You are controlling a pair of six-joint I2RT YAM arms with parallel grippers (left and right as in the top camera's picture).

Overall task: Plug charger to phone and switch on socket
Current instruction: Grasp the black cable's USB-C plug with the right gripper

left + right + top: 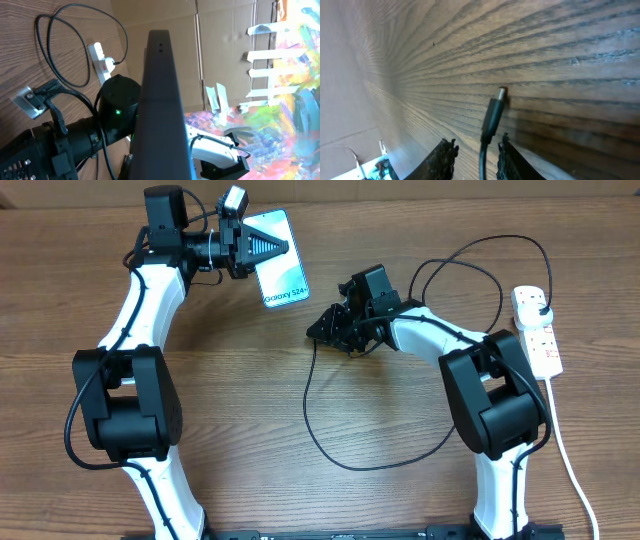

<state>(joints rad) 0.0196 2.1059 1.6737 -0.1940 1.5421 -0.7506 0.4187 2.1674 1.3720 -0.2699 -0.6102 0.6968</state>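
Right gripper [477, 141] is low in frame, its black serrated fingers [446, 157] flanking the charger [490, 117]. The cable rises between them with a gap on either side. Its silver tip sits just at the wood-grain table [545, 45].

Around the work area: wood tabletop, cardboard backdrop, painted sheet w/ tape.
Tabletop [250, 400] is brown wood-grain w/ darker streaks; in the rt wrist view the grain fills nearly the whole frame. Left wrist view shows plain tan cardboard [165, 20] standing behind the tabletop, w/ a straight fold line in it. Next to it is a bright painted sheet [295, 100] in yellow, blue, pink and orange, crossed by several white tape strips [270, 55]; a few shorter bits are stuck on the cardboard by the sheet's edge.
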